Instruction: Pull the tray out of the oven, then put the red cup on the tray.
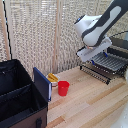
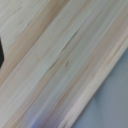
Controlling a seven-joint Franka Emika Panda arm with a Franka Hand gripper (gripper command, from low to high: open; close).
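Note:
The red cup (image 1: 63, 88) stands upright on the wooden table (image 1: 90, 102), towards the exterior view's left of the middle. At the exterior view's right edge sits the oven (image 1: 121, 47), partly cut off. The tray (image 1: 109, 63), a dark rack of thin bars, sticks out of the oven's front over the table. My gripper (image 1: 86, 56) hangs just above the tray's near-left corner, well away from the cup. Its fingers are open and empty. The wrist view shows mostly blurred wood grain (image 2: 60, 65), with no fingers in it.
A large black fabric box (image 1: 17, 95) fills the exterior view's lower left, with a blue book (image 1: 42, 84) standing at its side. A yellow item (image 1: 52, 78) lies just behind the cup. A pale slatted screen (image 1: 45, 35) closes off the back.

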